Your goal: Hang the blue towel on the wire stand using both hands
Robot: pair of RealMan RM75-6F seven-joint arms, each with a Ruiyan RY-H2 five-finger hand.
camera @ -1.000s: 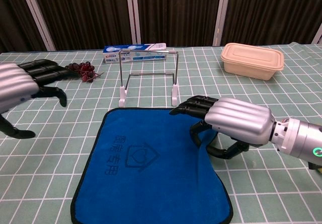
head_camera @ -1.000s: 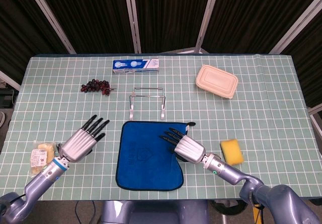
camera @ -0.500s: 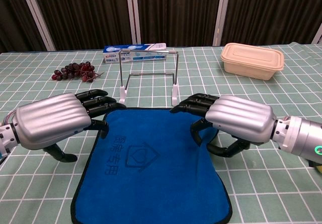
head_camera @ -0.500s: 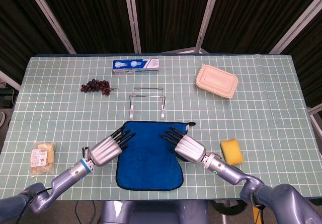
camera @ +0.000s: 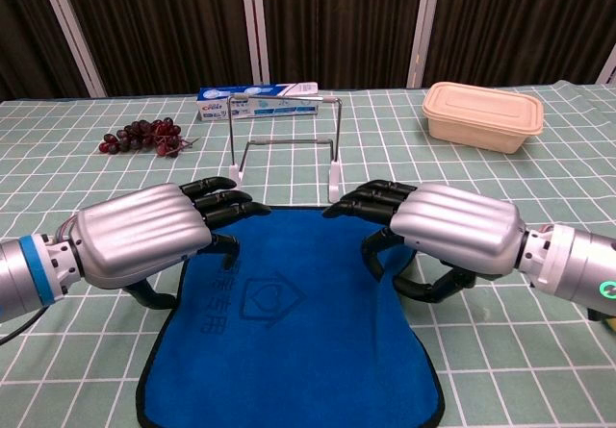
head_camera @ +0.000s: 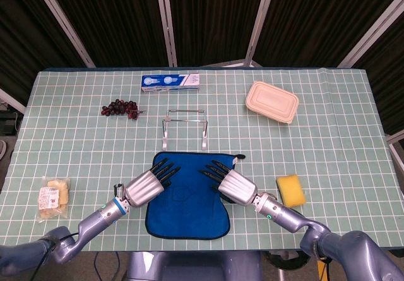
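The blue towel (head_camera: 188,199) (camera: 289,341) lies flat at the table's near middle. Just beyond its far edge the wire stand (head_camera: 184,128) (camera: 285,149) stands upright and bare. My left hand (head_camera: 150,184) (camera: 154,231) hovers over the towel's far left corner, fingers stretched toward the stand and thumb down by the left edge. Over the far right corner is my right hand (head_camera: 230,181) (camera: 448,228), fingers likewise extended, thumb curled down against the right edge. My right hand holds the towel's right edge between thumb and fingers; the left doesn't visibly grip the cloth, though its palm hides what lies beneath it.
A blue-and-white box (head_camera: 170,82) and a bunch of grapes (head_camera: 119,108) lie at the back left. At the back right is a beige lidded container (head_camera: 273,102). A yellow sponge (head_camera: 290,190) sits near my right forearm, a packaged snack (head_camera: 52,197) at the near left.
My left hand has swept right from beside the towel onto its far left corner. The right hand has barely moved. The towel lies as before.
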